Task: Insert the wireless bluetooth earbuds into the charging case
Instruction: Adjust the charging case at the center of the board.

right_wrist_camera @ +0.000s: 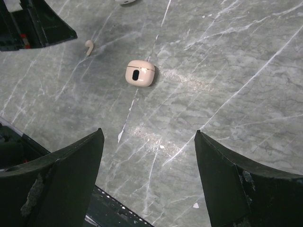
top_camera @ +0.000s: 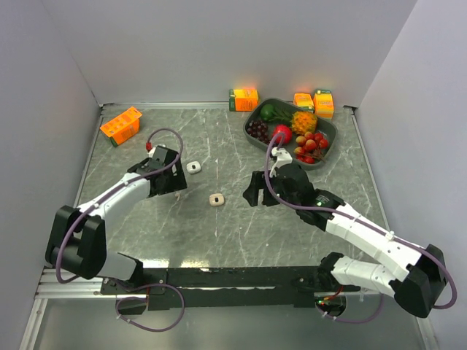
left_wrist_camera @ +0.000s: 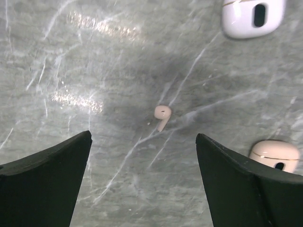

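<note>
A beige earbud (left_wrist_camera: 162, 116) lies loose on the marble table just ahead of my left gripper (left_wrist_camera: 143, 137), which is open and holds nothing. The earbud (right_wrist_camera: 89, 46) also shows in the right wrist view, left of the beige charging case (right_wrist_camera: 140, 73). That beige case (top_camera: 216, 199) sits mid-table, with the white case (top_camera: 193, 167) behind it to the left. Each case shows a dark oval slot on top. My left gripper (top_camera: 174, 187) hovers left of both cases. My right gripper (top_camera: 253, 195) stands open and empty to the right of the beige case (left_wrist_camera: 274, 153).
A dark tray (top_camera: 330, 130) of toy fruit sits at the back right. Orange cartons (top_camera: 244, 98) stand along the back wall, and an orange box (top_camera: 120, 125) lies at the back left. Walls enclose the table on three sides.
</note>
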